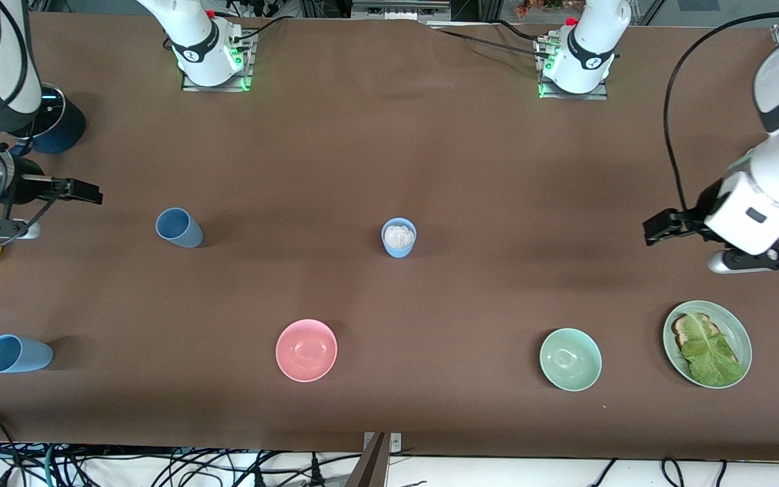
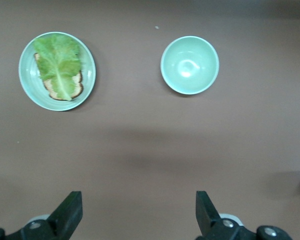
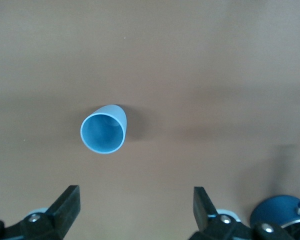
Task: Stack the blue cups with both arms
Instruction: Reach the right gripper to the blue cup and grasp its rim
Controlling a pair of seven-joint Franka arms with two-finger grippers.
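The brown table (image 1: pixel 470 169) carries three blue cups (image 1: pixel 179 227), two bowls (image 1: pixel 306 350) and a plate (image 1: pixel 707 343).

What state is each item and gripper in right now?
Darker blue tumbler: upright, empty.
Sky blue tumbler: upright, empty.
Blue cup at table middle: upright, white stuff inside.
Pink bowl: empty.
Pale green bowl: empty.
Green plate: holds toast, lettuce.
Left gripper: open, empty.
Right gripper: open, empty.

Matt cups and glossy bowls on a brown cloth-like table cover.
Blue cups (image 1: pixel 179 227) look matt plastic; pink bowl (image 1: pixel 306 350) and green bowl (image 1: pixel 570 359) shine, glazed smooth.
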